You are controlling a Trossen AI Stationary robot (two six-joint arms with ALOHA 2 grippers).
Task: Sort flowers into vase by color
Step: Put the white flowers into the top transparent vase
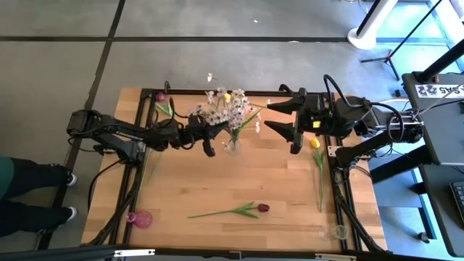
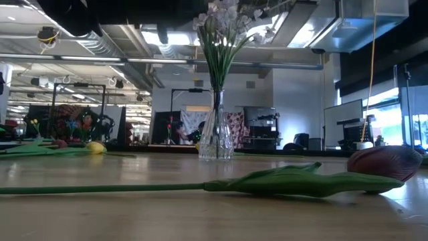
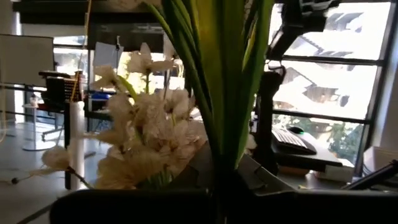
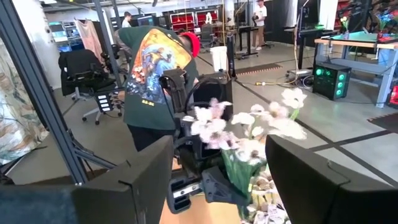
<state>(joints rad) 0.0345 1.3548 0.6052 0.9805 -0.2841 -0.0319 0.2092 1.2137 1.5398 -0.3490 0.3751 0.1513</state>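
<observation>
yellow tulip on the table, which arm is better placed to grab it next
Probably right. The yellow tulip lies just below the right tool, which is open and empty. The left tool is at the vase, among the stems.

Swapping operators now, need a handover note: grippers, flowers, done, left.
Left gripper: at the white-pink spray in the clear vase, fingers unclear.
Right gripper: open, hovering beside the spray, empty.
Done: spray stands in the centre vase.
Left: dark red tulip at front, yellow tulip at the right edge, pink tulip at back left, all lying flat. Pink vase and small clear vase empty.
</observation>
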